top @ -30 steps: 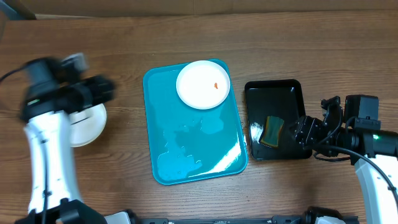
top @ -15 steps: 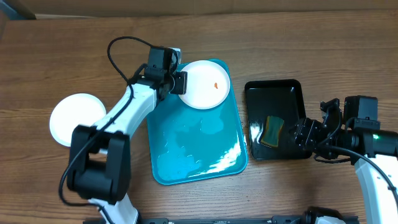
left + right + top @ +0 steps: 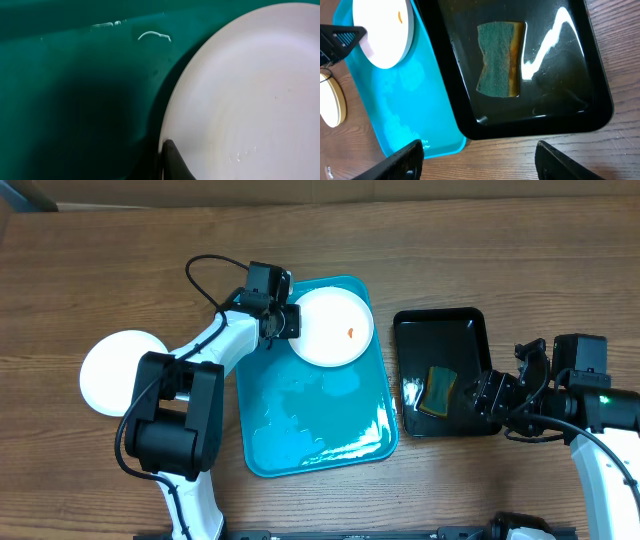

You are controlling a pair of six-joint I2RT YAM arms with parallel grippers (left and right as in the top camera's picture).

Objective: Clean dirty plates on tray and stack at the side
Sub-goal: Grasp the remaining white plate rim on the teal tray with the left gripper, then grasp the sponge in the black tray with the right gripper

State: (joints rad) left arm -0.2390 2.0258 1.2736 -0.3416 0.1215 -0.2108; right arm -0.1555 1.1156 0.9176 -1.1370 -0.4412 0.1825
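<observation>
One white plate (image 3: 335,330) with a small orange smear (image 3: 350,332) lies at the far end of the turquoise tray (image 3: 310,410). My left gripper (image 3: 288,320) is shut on this plate's left rim. In the left wrist view a dark finger (image 3: 172,162) presses on the plate's (image 3: 245,95) edge over the tray (image 3: 75,85). Another white plate (image 3: 118,372) rests on the table to the left of the tray. My right gripper (image 3: 482,395) hangs open over the right edge of the black tray, holding nothing, its fingers (image 3: 402,162) spread wide.
The glossy black tray (image 3: 445,330) stands right of the turquoise one and holds a green-and-yellow sponge (image 3: 438,390), which the right wrist view also shows (image 3: 499,57). Water pools on the turquoise tray's near half (image 3: 300,435). The table's far edge runs along the top.
My left arm swung from the plate on the table at the left over to the tray and shut on the smeared plate's rim. That plate shifted slightly toward the near side. The right arm stayed still.
</observation>
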